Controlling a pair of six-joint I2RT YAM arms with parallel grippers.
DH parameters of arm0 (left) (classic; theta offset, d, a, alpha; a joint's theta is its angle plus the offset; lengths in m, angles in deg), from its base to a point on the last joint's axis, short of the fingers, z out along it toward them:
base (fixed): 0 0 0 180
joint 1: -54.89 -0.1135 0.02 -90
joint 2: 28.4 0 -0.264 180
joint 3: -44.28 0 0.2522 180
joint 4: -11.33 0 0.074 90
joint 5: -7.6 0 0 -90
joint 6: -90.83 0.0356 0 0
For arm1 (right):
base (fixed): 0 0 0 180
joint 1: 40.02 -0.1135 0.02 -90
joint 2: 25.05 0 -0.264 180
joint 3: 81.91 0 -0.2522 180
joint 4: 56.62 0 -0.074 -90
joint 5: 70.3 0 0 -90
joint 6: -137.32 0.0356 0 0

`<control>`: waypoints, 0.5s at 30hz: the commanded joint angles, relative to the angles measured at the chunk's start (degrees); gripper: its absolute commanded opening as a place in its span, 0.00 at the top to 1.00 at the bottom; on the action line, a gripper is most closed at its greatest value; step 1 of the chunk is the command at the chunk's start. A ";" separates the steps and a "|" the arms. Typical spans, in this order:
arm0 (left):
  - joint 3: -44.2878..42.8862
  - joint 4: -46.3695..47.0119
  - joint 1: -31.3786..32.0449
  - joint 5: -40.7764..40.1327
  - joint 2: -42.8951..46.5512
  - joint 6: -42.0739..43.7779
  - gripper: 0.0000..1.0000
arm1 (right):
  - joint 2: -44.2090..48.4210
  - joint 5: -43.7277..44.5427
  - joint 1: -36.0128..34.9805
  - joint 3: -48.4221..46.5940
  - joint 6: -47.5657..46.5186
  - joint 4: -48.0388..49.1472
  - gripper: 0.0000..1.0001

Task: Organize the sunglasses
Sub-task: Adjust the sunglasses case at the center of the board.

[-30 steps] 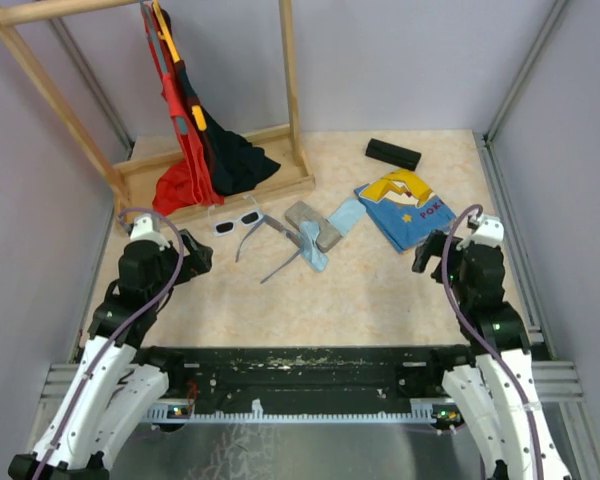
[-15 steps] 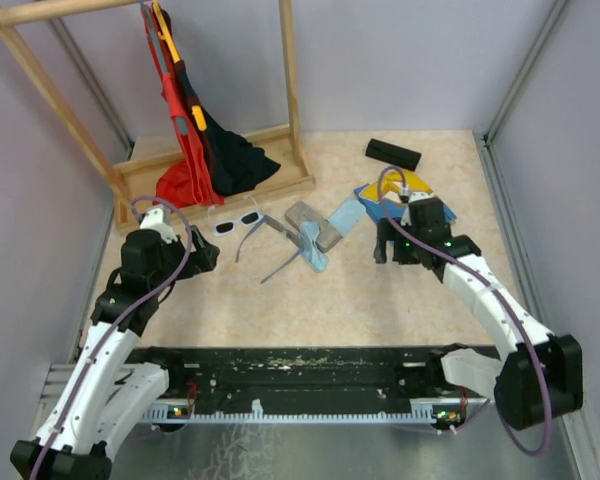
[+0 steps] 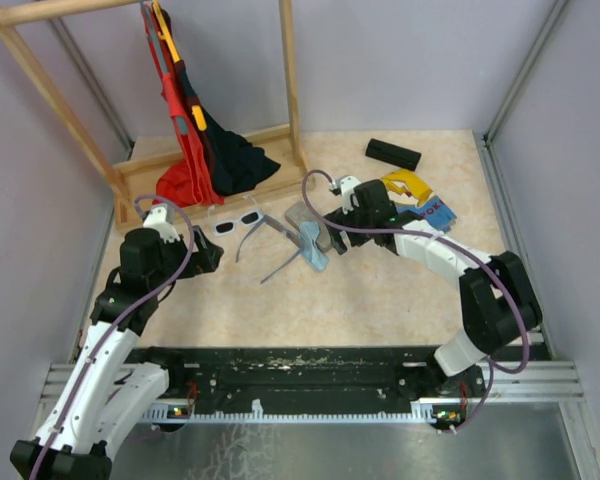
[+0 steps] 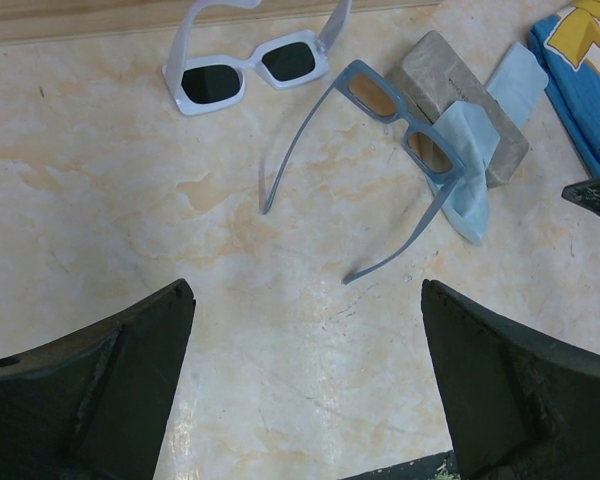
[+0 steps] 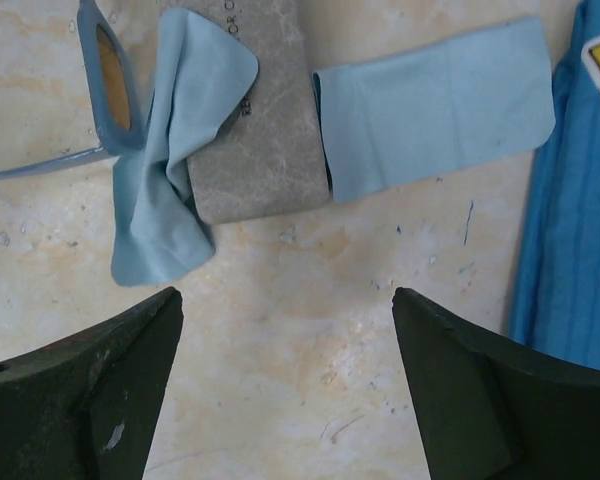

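Observation:
The white-framed sunglasses (image 3: pixel 238 220) (image 4: pixel 245 75) lie open near the wooden rack's base. Right of them lie the thin grey-blue sunglasses (image 3: pixel 278 247) (image 4: pixel 400 125) (image 5: pixel 110 85), temples spread, one lens end against a grey case (image 3: pixel 310 222) (image 5: pixel 265 130). A crumpled light-blue cloth (image 5: pixel 175 180) drapes over the case, under that lens end. My left gripper (image 3: pixel 202 255) (image 4: pixel 305 295) stands open over bare table, short of both pairs. My right gripper (image 3: pixel 332 222) (image 5: pixel 285 295) hangs open over bare table just beside the case, holding nothing.
A flat light-blue cloth (image 5: pixel 435 105) lies to the right of the case. A folded blue printed garment (image 3: pixel 420 205) (image 5: pixel 570 250) is under my right arm. A black case (image 3: pixel 393 153) sits at the back. A wooden rack (image 3: pixel 215 185) with hanging clothes fills the back left.
My right arm has swung from the right edge leftward across the blue garment to the grey case, its jaws narrowing slightly. The left arm has barely moved.

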 commanded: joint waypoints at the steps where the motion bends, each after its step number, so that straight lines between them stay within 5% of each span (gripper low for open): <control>1: -2.05 1.51 -0.58 0.73 0.35 0.86 0.00 | -3.18 -4.62 -0.43 -4.86 -6.30 6.44 0.14; 15: -2.02 1.52 -0.58 1.09 -0.38 0.72 0.00 | -16.09 -9.78 -0.43 -11.58 -9.32 6.71 0.11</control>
